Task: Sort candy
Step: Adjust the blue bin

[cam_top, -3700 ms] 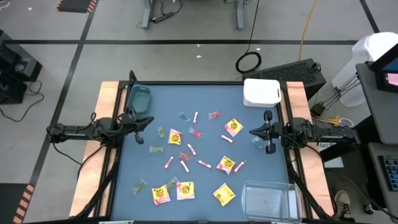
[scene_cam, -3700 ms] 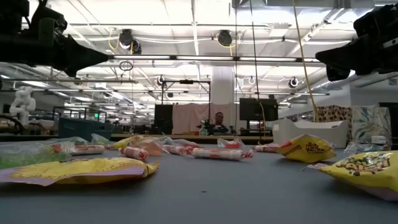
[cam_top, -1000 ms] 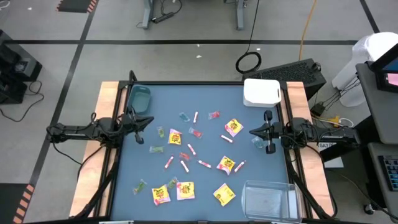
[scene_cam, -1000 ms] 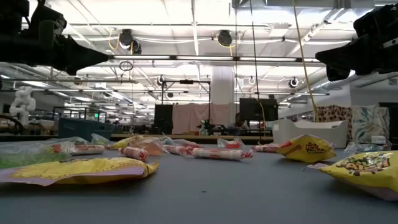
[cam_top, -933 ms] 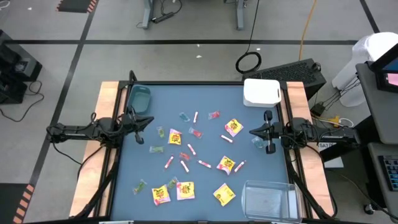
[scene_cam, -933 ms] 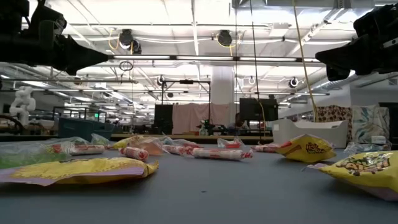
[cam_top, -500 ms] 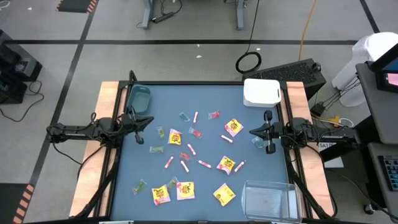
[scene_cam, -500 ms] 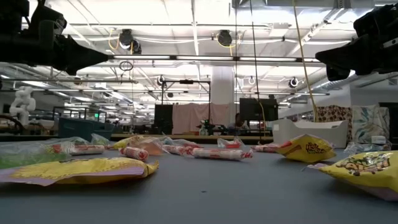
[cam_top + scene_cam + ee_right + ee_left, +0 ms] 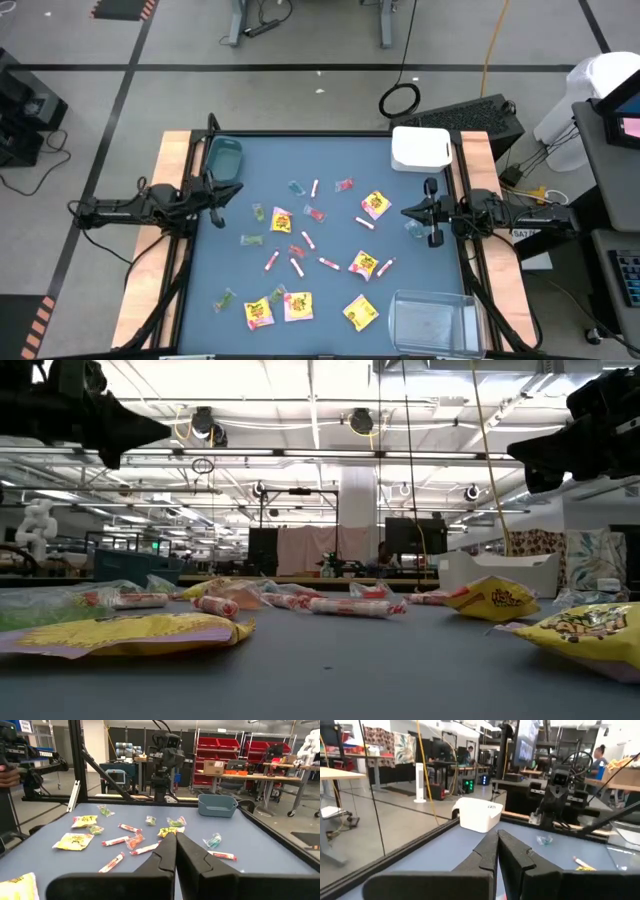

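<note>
Candy (image 9: 300, 250) lies scattered over the middle and near part of the blue table (image 9: 330, 150), none of it in a bin yet: yellow packets, thin pink-white sticks and small clear-wrapped pieces, several of them close together or overlapping. Your left gripper (image 9: 213, 193) hangs above the table's left edge with its fingers pressed together and nothing between them. Your right gripper (image 9: 432, 211) hangs above the right edge, likewise closed and empty, with one small clear-wrapped piece (image 9: 413, 227) just beside it.

Watch the crowding first. Where a stick lies against a packet, closing on one will likely drag or lift its neighbour, and you could drop the wrong sort into a bin. The flat packets look hard to get fingers under, so you may push one along the surface instead of lifting it. The clear wrappers look slippery and may slip out as you carry them.

For room, you have bare table along the far side between the teal bin (image 9: 223, 155) and the white bin (image 9: 420, 148), and a bare strip on each side near the arms. The clear bin (image 9: 432, 318) sits at the near right corner, so mind its wall when your right arm swings that way. Both arms can reach the centre, so keep them well apart there.
</note>
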`<act>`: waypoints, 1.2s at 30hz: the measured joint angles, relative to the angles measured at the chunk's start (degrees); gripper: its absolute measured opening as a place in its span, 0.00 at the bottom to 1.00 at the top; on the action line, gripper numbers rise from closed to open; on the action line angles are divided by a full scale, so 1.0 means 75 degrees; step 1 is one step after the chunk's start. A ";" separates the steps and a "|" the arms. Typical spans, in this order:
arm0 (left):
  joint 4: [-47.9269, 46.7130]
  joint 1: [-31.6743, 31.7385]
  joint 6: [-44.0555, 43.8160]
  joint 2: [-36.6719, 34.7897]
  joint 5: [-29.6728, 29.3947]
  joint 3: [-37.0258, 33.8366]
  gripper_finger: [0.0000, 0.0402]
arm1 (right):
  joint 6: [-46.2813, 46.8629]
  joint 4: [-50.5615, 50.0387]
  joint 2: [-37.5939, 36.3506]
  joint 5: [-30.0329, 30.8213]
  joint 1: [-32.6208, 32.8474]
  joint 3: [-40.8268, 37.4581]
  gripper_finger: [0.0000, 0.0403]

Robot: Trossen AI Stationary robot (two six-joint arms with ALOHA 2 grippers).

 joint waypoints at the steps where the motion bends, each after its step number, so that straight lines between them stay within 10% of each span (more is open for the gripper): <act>1: -0.0059 0.0000 0.0161 0.0099 0.0137 0.0177 0.04 | 0.0090 -0.0003 0.0000 -0.0009 0.0000 -0.0002 0.00; 16: -0.1220 0.0000 0.0940 0.2632 0.0218 0.3932 0.06 | 0.0996 0.0020 0.0015 0.0595 -0.0003 0.0000 0.00; 36: -0.1236 -0.0003 0.0298 0.5729 0.1008 0.4172 0.21 | 0.2206 -0.1843 0.0459 0.0586 -0.0002 0.1404 0.00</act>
